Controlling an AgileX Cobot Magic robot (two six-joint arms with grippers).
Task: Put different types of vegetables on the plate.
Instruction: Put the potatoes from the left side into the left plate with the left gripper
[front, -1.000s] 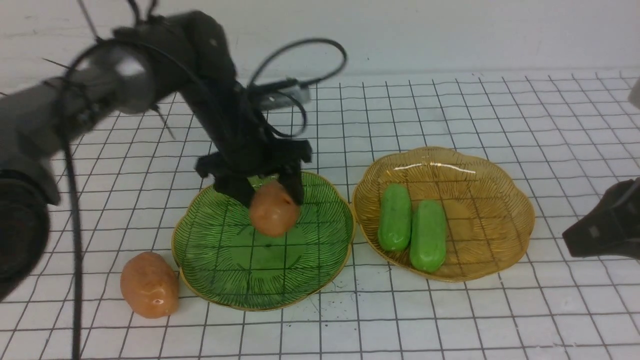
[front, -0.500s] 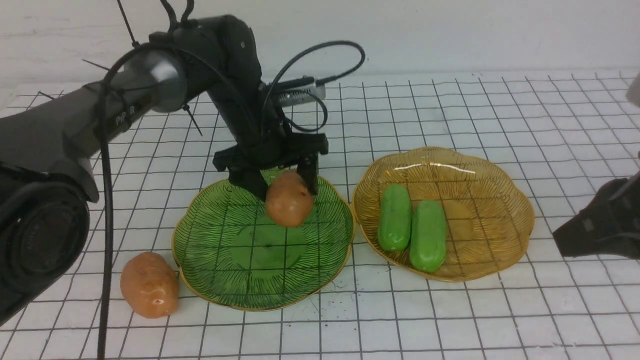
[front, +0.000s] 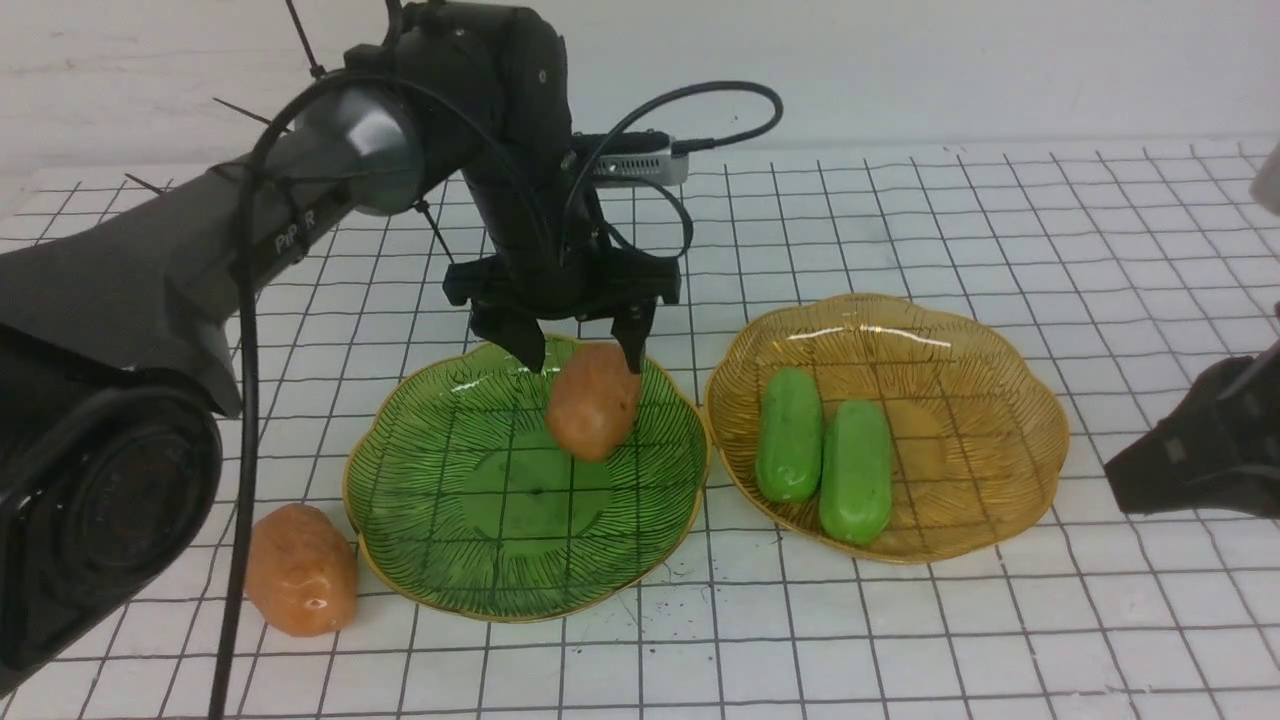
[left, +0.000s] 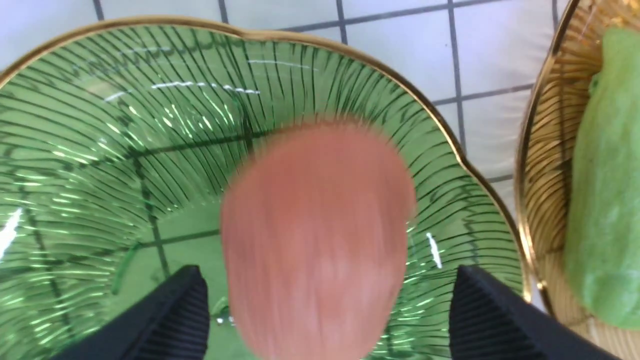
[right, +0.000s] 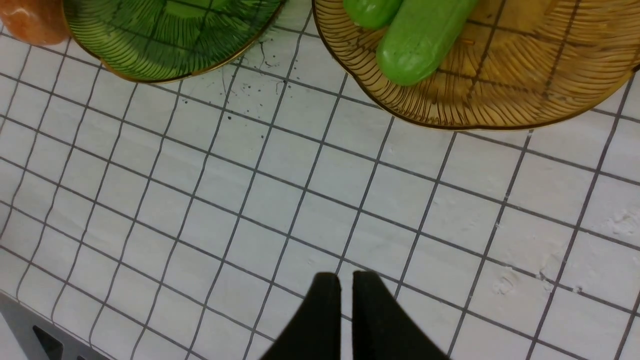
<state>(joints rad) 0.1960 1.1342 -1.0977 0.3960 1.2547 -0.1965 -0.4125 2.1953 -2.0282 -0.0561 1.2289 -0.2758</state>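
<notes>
The left gripper (front: 582, 358) hangs over the green plate (front: 420, 560) with its jaws spread wide. A gap shows on each side of the potato (front: 593, 400), which is falling toward the plate near 1 o'clock. A second potato (front: 300, 570) lies on the surface (front: 900, 640) at the plate's 8 o'clock, just beside the rim. At 3 o'clock the amber plate (front: 1000, 400) holds a cucumber (front: 790, 448) and a second cucumber (front: 856, 470), side by side toward its 9 o'clock. The right gripper (right: 345, 280) is pinched closed and empty at the amber plate's 3 o'clock.

Prob. robot lab: white grid-lined tabletop (front: 900, 640), bare wall (front: 1000, 60), cabled arm (front: 150, 270).
</notes>
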